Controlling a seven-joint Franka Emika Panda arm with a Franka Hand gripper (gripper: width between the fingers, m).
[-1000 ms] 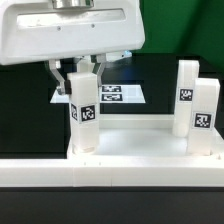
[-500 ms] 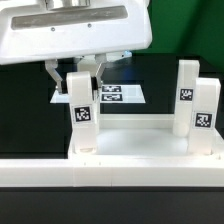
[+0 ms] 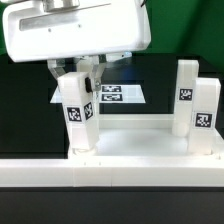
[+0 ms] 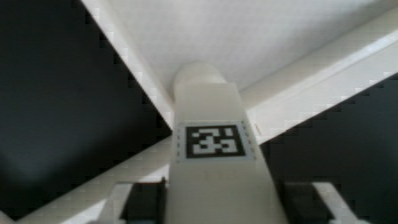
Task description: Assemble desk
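Note:
The white desk tabletop (image 3: 140, 141) lies on the table as a shallow tray. Two white legs with tags (image 3: 187, 93) (image 3: 205, 112) stand upright at its corners on the exterior view's right. A third leg (image 3: 78, 112) stands upright at the near corner on the exterior view's left. My gripper (image 3: 77, 76) is shut on its upper part, one finger on each side. In the wrist view this leg (image 4: 217, 120) runs down from between the fingers (image 4: 143, 203) to the tabletop (image 4: 285, 40). Its foot is in view.
A long white low wall (image 3: 110, 176) runs across the front, right against the tabletop. The marker board (image 3: 120, 95) lies flat on the black table behind the tabletop. My hand's white body fills the top of the exterior view.
My hand and the held leg have turned about the leg's upright axis; its tag has swung toward the exterior view's left and a second tagged face now shows.

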